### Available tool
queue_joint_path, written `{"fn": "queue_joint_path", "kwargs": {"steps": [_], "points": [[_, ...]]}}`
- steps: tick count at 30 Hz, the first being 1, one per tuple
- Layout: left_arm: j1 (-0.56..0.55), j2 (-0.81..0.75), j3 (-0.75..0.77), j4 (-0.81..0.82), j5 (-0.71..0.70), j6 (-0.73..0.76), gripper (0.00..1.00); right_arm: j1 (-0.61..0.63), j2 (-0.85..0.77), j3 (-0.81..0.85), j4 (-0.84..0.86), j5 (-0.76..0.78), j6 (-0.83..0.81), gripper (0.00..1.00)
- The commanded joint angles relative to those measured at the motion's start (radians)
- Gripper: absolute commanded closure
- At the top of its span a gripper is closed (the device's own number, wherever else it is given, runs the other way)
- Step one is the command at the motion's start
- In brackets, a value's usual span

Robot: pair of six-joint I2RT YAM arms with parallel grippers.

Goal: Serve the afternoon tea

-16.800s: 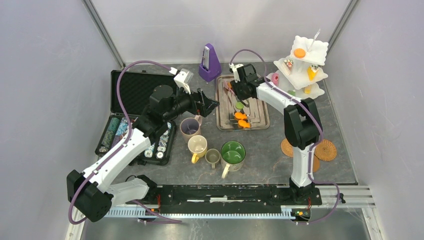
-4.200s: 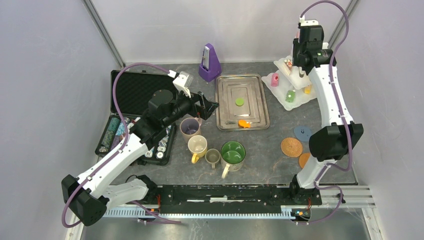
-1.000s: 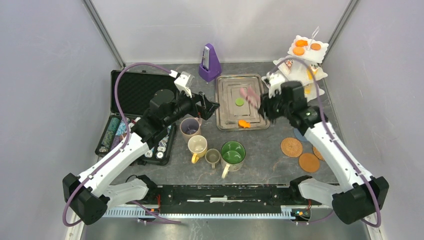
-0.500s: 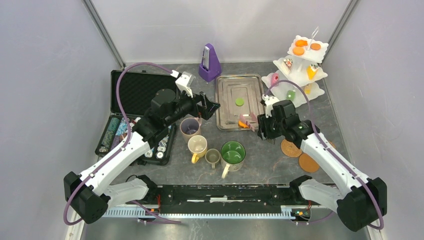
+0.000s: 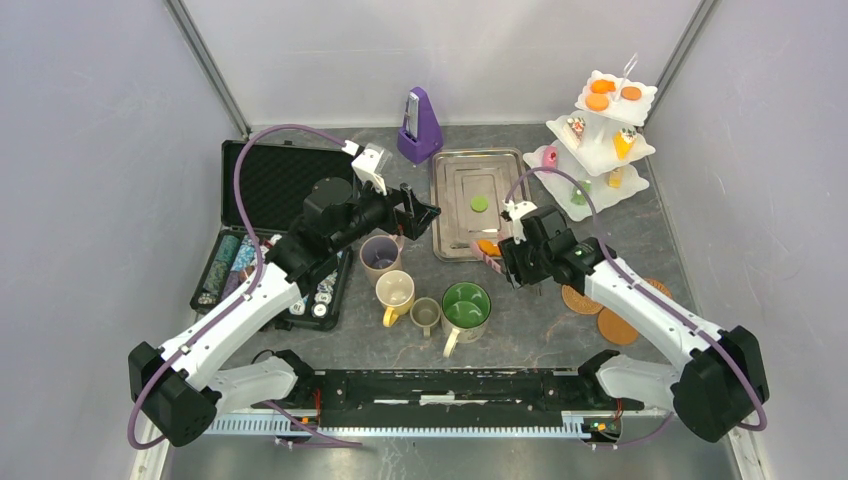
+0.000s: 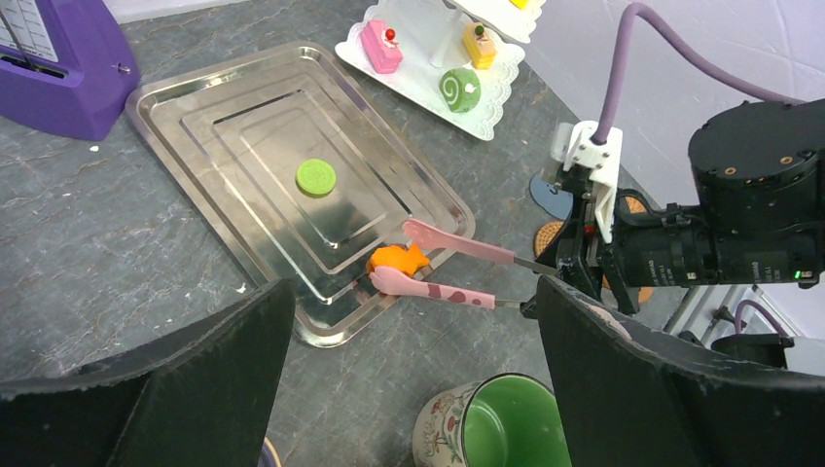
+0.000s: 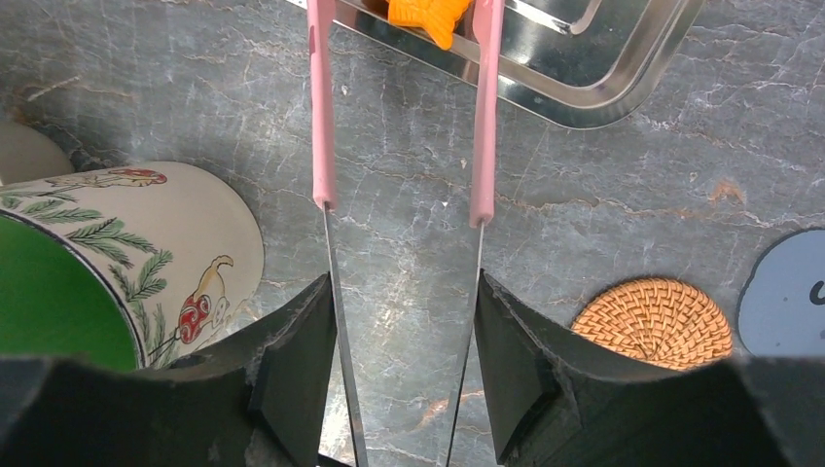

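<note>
Right arm has swung down to the tray's (image 5: 455, 190) near edge, right fingers (image 7: 292, 379) clenched on the tongs (image 7: 321, 117). Tong tips straddle the orange pastry (image 6: 397, 259) just inside the tray's near rim, probably touching it. Left fingers (image 6: 175, 379) are spread wide and empty, just left of the tray.

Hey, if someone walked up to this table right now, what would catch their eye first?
The pink tongs held in the right gripper, their tips either side of an orange pastry at the near edge of the metal tray. Then the white three-tier stand, already stocked, in the far right corner.
</note>
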Motion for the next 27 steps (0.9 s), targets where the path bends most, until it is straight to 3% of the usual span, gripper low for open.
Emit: {"fn": "queue_joint_path", "kwargs": {"steps": [1, 8, 13, 20, 27], "points": [[-0.005, 0.005, 0.026, 0.019, -0.004, 0.053, 0.01, 0.023, 0.025, 0.038, 0.027, 0.067, 0.005, 0.43], [-0.005, 0.005, 0.027, 0.016, -0.006, 0.055, 0.01, 0.048, 0.050, 0.049, 0.016, 0.103, 0.031, 0.50], [-0.005, 0.007, 0.028, 0.017, -0.002, 0.053, 0.01, 0.047, 0.043, 0.017, 0.042, 0.149, 0.051, 0.62], [-0.005, 0.006, 0.029, 0.016, 0.001, 0.050, 0.01, 0.033, 0.039, 0.021, 0.104, 0.216, 0.077, 0.71], [-0.005, -0.004, 0.029, 0.017, 0.003, 0.050, 0.01, 0.005, 0.051, 0.071, 0.139, 0.199, 0.066, 0.81]]}}
